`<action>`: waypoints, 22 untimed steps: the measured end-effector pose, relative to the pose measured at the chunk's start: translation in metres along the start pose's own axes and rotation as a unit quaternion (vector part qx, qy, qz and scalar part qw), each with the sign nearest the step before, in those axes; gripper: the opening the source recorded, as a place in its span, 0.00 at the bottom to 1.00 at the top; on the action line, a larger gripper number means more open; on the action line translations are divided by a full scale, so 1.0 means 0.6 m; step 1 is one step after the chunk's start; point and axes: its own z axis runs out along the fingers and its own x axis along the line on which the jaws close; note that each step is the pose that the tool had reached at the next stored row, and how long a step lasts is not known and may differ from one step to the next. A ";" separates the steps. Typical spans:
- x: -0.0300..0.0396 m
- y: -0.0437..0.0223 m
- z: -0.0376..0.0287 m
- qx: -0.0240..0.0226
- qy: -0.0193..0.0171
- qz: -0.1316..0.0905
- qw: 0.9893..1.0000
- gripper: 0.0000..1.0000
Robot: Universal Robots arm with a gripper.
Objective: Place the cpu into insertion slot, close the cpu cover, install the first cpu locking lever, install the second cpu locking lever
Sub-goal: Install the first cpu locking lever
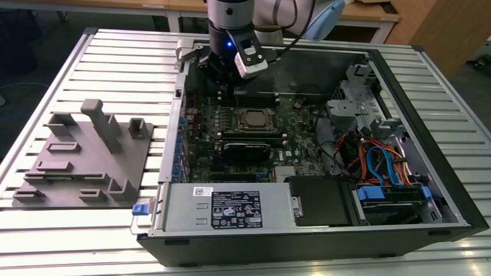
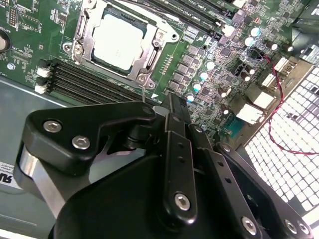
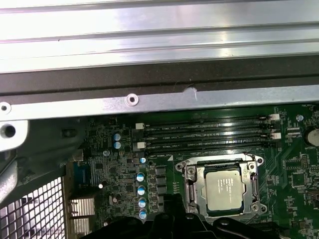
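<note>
Chip [image 2: 119, 42]: seated in the socket [image 1: 238, 120], metal top up.
Cover [image 3: 251, 188]: flat on the socket, framing the chip.
Gripper [image 2: 172, 107]: above the memory slots [image 3: 204, 134] just beside the socket; it is clenched shut, on nothing.

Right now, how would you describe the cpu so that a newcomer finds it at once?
Look into the open computer case, at the green motherboard. Near the board's middle, between the narrow black memory slots and the long black card, lies the cpu. It is the only flat, dull silver-grey square, framed by silvery metal.
</note>
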 end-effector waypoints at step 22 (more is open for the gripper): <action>-0.015 0.033 0.001 0.000 0.000 -0.005 1.000 0.10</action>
